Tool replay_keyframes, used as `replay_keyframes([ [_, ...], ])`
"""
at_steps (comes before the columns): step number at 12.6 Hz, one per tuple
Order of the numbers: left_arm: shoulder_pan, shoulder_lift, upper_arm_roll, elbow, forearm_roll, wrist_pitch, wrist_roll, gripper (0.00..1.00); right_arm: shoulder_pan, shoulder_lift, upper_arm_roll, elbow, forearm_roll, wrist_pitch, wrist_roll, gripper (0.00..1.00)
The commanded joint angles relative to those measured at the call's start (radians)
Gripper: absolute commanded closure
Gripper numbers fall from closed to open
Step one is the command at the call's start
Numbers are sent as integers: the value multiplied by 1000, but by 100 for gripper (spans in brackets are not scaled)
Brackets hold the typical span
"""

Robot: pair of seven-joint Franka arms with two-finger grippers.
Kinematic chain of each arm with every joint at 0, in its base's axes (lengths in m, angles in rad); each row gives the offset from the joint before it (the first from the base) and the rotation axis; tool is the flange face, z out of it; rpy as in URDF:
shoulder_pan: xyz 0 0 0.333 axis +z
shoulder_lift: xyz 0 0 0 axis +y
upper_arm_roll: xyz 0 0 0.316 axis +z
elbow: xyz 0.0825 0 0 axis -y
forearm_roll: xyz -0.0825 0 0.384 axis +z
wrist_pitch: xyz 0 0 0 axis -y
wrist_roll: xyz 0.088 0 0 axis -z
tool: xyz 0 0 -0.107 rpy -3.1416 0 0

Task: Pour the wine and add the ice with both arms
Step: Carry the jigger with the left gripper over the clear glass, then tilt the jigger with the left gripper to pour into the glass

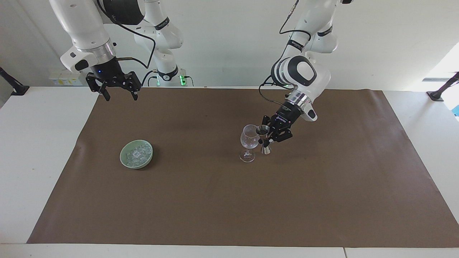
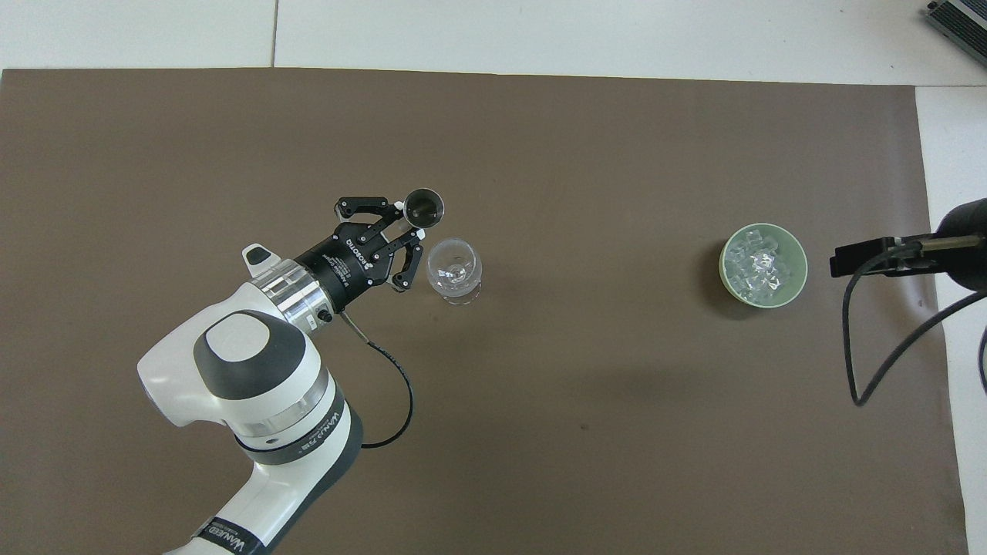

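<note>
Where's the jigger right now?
The metal jigger is held in the left end effector, lifted beside the wine glass on its left-arm side, mid-mat in the facing view.

mat (image 1: 215, 200): brown | bowl (image 1: 123, 161): pale green | ice (image 1: 137, 153): whitish clear

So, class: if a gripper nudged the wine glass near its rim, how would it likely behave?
The wine glass would probably tip: a wide bowl sits high on a thin stem over a small foot. It looks like thin clear glass, so likely fragile and somewhat slippery. Once on its side it might roll on the brown mat.
</note>
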Motion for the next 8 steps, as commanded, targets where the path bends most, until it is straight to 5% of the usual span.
replay_keyframes([
  [1,-21,-12,15,-11,-3,2,59,100,-7,-24,0,-22,15,-4,-28,0],
  [8,-9,-23,13,-25,69,-50,141,100,-7,-24,0,-22,15,-4,-28,0],
])
